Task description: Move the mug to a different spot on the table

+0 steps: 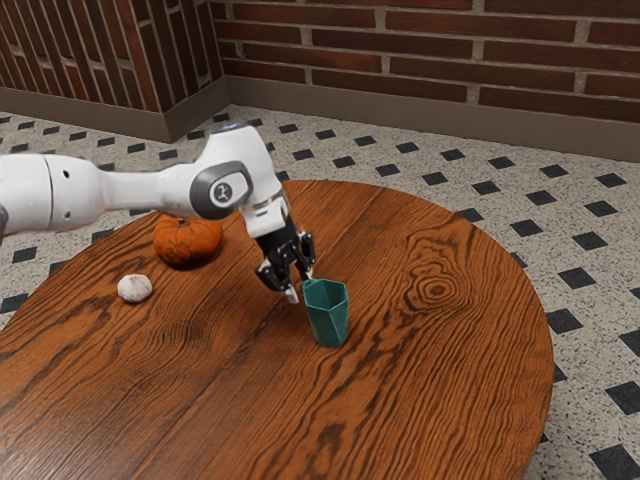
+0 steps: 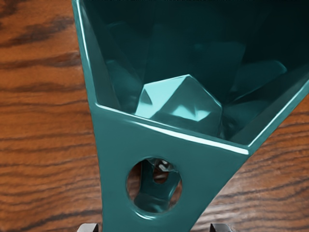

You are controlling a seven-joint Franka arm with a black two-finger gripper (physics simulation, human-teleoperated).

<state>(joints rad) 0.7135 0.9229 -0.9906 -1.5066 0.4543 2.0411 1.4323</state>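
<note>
The mug (image 1: 327,315) is a teal, faceted cup standing upright near the middle of the bench (image 1: 420,380), its mouth open to the ceiling. From my wrist I look down into it (image 2: 159,58): angled inner walls, a paler faceted floor, and a flat handle (image 2: 116,193) with a round hole running down the side nearest my hand.

My fingers (image 1: 290,290) are spread apart, not clamped on anything. They hang at the mug's rim on the side toward the exterior view's left, and their tips (image 2: 89,227) stand on either side of the handle. Whether either tip brushes it I cannot tell.

My white arm (image 1: 120,190) comes in from the exterior view's left, bent down at the wrist.

The bench is round, dark reddish wood with bold grain and a knot swirl beyond the mug. Toward the exterior view's left lie an orange pumpkin (image 1: 187,240) and, nearer the edge, a pale garlic bulb (image 1: 134,288) — both well apart from the mug.

Around the bench spreads a speckled light floor (image 1: 560,200) set with small black diamonds, closed off behind by a red brick wall (image 1: 450,50) with a grey skirting.
</note>
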